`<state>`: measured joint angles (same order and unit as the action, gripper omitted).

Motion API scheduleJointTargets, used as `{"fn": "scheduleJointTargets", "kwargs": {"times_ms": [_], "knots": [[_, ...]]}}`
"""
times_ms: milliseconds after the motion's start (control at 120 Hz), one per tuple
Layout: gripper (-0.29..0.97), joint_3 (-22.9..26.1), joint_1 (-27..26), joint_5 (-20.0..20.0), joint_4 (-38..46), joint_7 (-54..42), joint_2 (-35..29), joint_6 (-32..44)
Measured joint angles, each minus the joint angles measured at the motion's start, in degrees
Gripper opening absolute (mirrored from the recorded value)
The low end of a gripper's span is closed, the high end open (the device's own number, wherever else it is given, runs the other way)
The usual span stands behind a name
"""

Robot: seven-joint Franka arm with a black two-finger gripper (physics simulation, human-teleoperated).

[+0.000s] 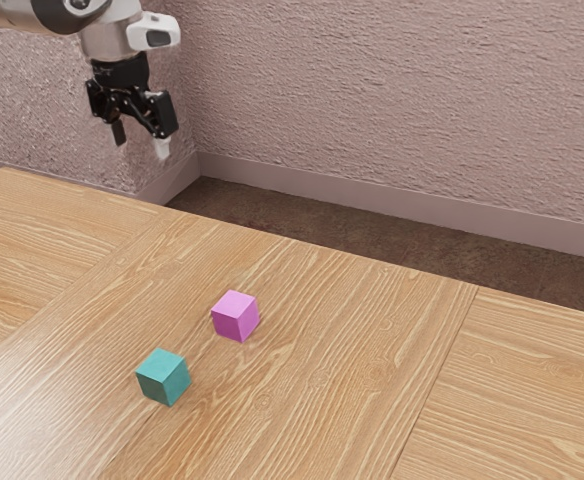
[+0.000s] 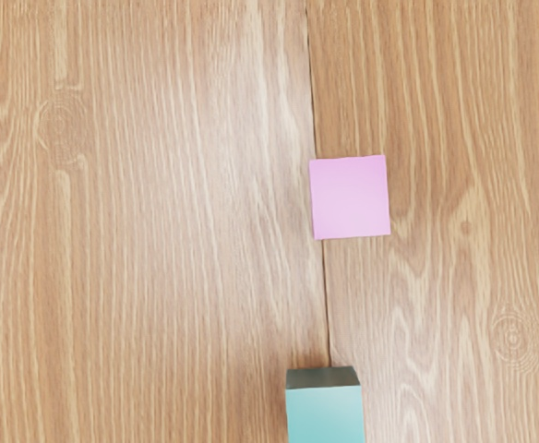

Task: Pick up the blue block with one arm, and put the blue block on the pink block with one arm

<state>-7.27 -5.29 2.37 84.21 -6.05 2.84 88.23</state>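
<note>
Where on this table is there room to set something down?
The table is bare from the pink block to the exterior view's right, and behind both blocks toward the wall. Tightest: between it and the blue block.

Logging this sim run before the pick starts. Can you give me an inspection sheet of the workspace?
Surface: wooden table with seams between its panels.
Job's things: blue block, teal in tone, and pink block, both flat on the table and apart from each other; the blue one is not yet stacked.
Clutter: nothing seen.
Gripper: gripper open and holding nothing, high above the table at the exterior view's upper left, away from both blocks.
Cables: nothing seen.
Surroundings: textured wall with a baseboard, and dark floor beyond the table.
</note>
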Motion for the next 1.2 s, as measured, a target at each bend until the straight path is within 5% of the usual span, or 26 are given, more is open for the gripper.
{"fn": "scheduleJointTargets", "kwargs": {"times_ms": [158,350,492,700,900,1200], "knots": [[0.68,0.09,-0.65,0.07,3.33,-0.79,-1.4,2.55],[0.68,-1.78,-0.85,-1.73,31.44,-1.49,-12.6,12.84],[0.68,-3.26,-0.47,-2.38,37.91,-2.0,-12.69,18.38],[0.68,-3.02,-1.48,1.66,52.79,-2.39,-15.78,31.92],[0.68,-3.01,-1.65,-0.09,57.38,-2.62,-12.84,43.25],[0.68,-3.01,-1.64,-6.6,59.08,-1.74,-9.07,47.99]]}}
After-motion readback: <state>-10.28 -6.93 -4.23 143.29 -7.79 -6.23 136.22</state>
